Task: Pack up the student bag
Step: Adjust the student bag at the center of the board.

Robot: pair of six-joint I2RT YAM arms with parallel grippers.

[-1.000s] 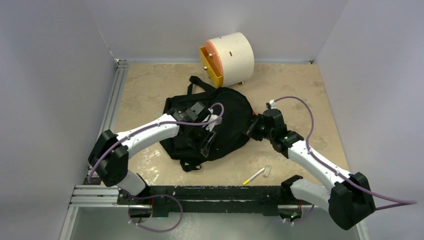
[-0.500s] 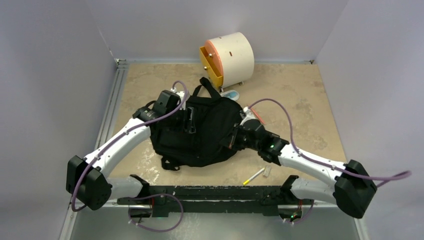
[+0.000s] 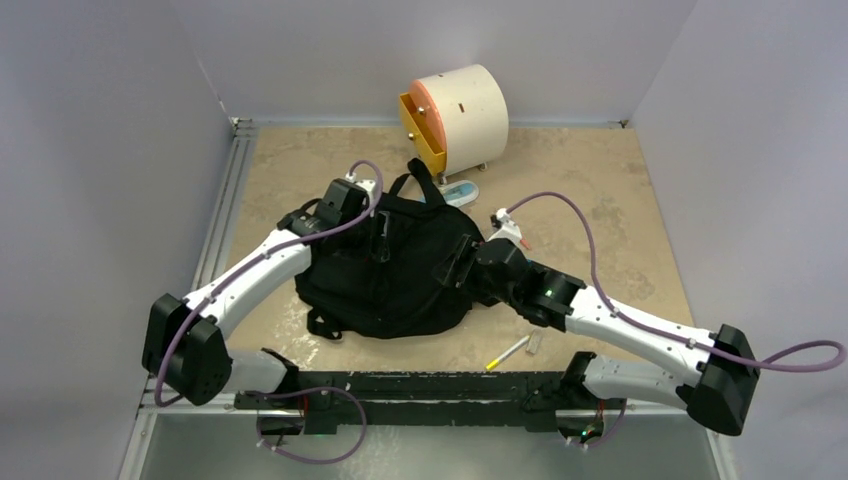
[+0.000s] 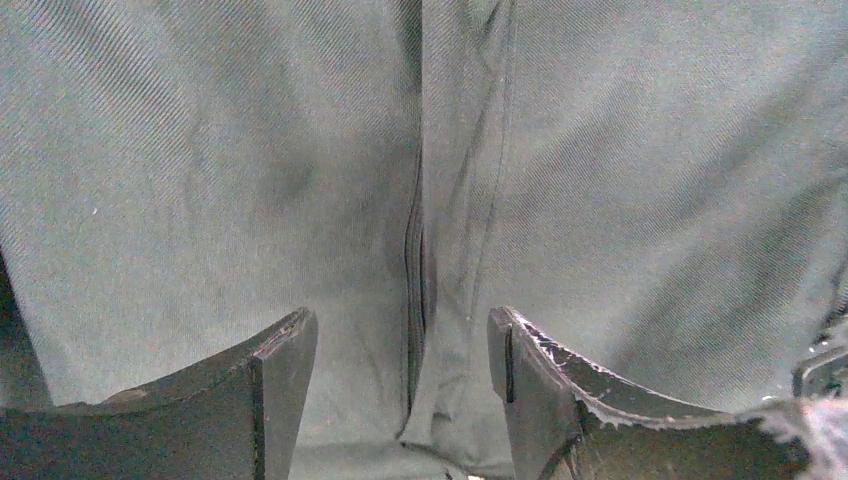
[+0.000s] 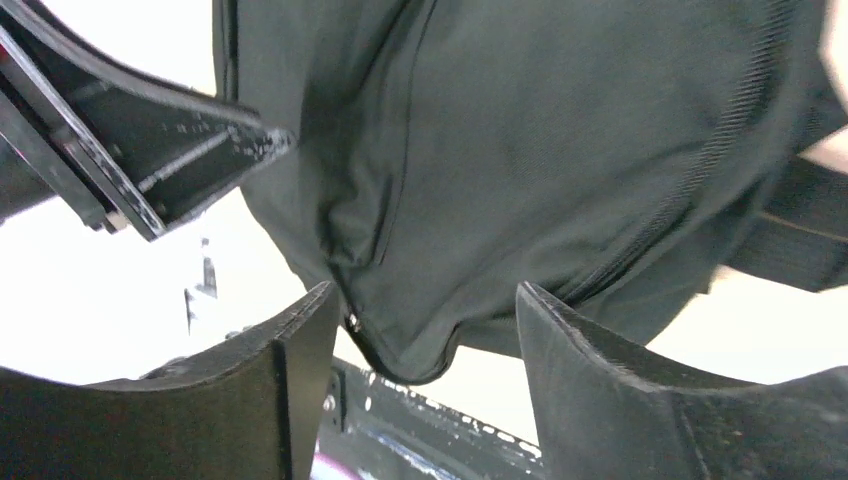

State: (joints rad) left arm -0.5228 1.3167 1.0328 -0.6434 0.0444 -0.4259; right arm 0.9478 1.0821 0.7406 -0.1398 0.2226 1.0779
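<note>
At the table's middle, the left gripper [image 4: 403, 370] stands spread against the bag [image 3: 390, 275]. A seamed fold of fabric runs between its fingers, unpinched. The right gripper [image 5: 418, 372] is spread too, at the bag's right side, with a rounded corner of the bag showing in its gap. The bag lies bunched between both arms, its strap loop toward the far edge. A drawer box [image 3: 462, 110] sits by the far edge, and a pen [image 3: 508, 351] lies by the near edge.
</note>
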